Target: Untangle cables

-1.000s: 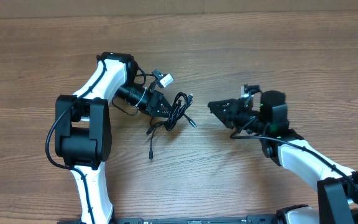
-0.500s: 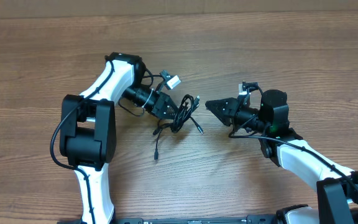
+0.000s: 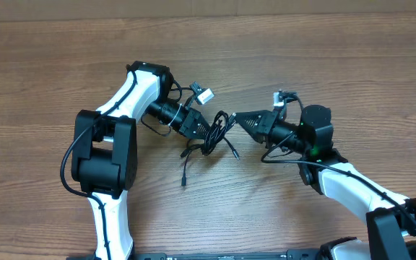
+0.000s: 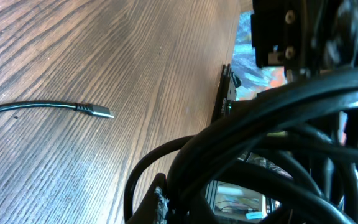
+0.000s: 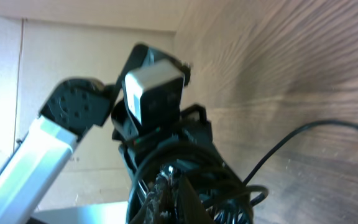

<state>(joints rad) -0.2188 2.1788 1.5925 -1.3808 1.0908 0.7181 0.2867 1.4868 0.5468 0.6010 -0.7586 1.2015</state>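
**Condition.** The left pincer [image 3: 199, 127] is clenched on the cables [image 3: 214, 134]. The bundle sits at its tips and hangs out beyond them, towards the right pincer [image 3: 237, 118]. The right pincer is clenched too, with its point touching the near edge of the same bundle. Its wrist view shows loops crowding around the tips, but whether a strand is actually nipped cannot be told. The bundle therefore lies between the two pincers. One loose tail [image 3: 184, 172] trails over the desk [image 3: 323, 58] behind and below the left pincer, and a second short end [image 3: 233, 150] lies just under the right pincer's point.

**Risks noted.**
1. If the right pincer has closed on nothing, drawing the arms apart would separate nothing, and the bundle would simply travel with the left pincer.
2. If it has closed on several strands at once, or on the strand the left pincer grips, pulling would likely tighten the knot.
3. The left pincer appears to hold the whole bunch. A hard pull against that could strain the thin cords at their plug ends.
4. The two pincers are very close together, so a small misjudged advance could bring them into contact.
5. The trailing tail may drag or snag on the desk as the bundle moves.
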